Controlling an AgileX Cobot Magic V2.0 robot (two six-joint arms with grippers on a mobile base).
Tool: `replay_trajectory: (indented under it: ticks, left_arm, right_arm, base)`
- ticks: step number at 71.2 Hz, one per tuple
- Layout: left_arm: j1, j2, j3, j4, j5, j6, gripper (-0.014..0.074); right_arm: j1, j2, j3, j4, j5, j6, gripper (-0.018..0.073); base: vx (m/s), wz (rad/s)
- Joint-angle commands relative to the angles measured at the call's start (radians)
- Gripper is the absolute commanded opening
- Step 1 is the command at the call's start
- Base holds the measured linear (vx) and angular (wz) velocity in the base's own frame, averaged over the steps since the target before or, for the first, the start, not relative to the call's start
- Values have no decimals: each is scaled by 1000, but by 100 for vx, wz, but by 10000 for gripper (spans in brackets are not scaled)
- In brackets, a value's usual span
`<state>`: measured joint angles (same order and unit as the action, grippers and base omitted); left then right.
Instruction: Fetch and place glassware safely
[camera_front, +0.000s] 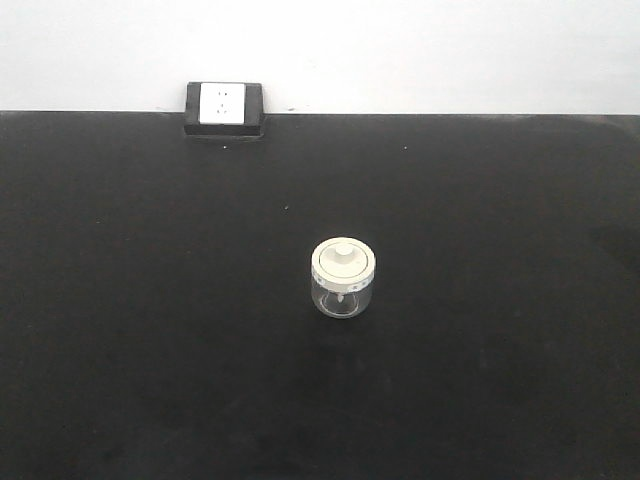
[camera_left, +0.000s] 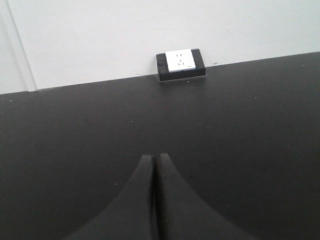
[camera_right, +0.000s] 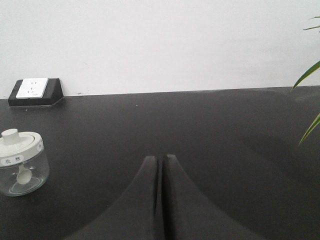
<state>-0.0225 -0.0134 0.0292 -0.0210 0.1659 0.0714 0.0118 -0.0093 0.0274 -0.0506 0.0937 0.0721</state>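
The glassware (camera_front: 343, 278), a small clear jar with a cream-white knobbed lid, stands upright near the middle of the black table (camera_front: 150, 300). The right wrist view has the jar (camera_right: 21, 162) at its far left, well left of my right gripper (camera_right: 160, 158), which is shut with nothing between its fingers. My left gripper (camera_left: 154, 156) is shut too and empty, low over bare table; the jar does not show in the left wrist view. Neither gripper appears in the front view.
A black block with a white socket plate (camera_front: 224, 108) sits at the table's far edge against the white wall; it shows too as the socket block (camera_left: 181, 64) and the socket block (camera_right: 34, 90). Green plant leaves (camera_right: 310, 75) reach in at the right.
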Motion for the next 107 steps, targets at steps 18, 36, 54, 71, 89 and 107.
replay_trajectory:
  ticks: [18, 36, 54, 71, 89, 107]
  left_arm:
    - [-1, -9, 28, -8, -64, -3, -7]
    - [-1, -9, 28, -8, -64, -3, -7]
    - [-1, -9, 28, -8, -64, -3, -7]
    - [-1, -9, 28, -8, -64, -3, -7]
    - [-1, -9, 28, -8, -64, -3, -7]
    - [-1, -9, 28, -8, -64, -3, -7]
  right_arm:
    - [-6, -13, 19, -5, -69, -7, -1]
    - [-6, -13, 19, -5, -69, -7, -1]
    - [-6, -13, 19, -5, -68, -7, -1]
    - [-6, -13, 19, -5, -68, -7, -1]
    - [-6, -13, 19, -5, -68, -7, -1]
    - [-6, -13, 19, -5, -68, -7, -1]
  base:
    - [0, 0]
    - [0, 0]
    - [0, 0]
    - [0, 0]
    - [0, 0]
    - [0, 0]
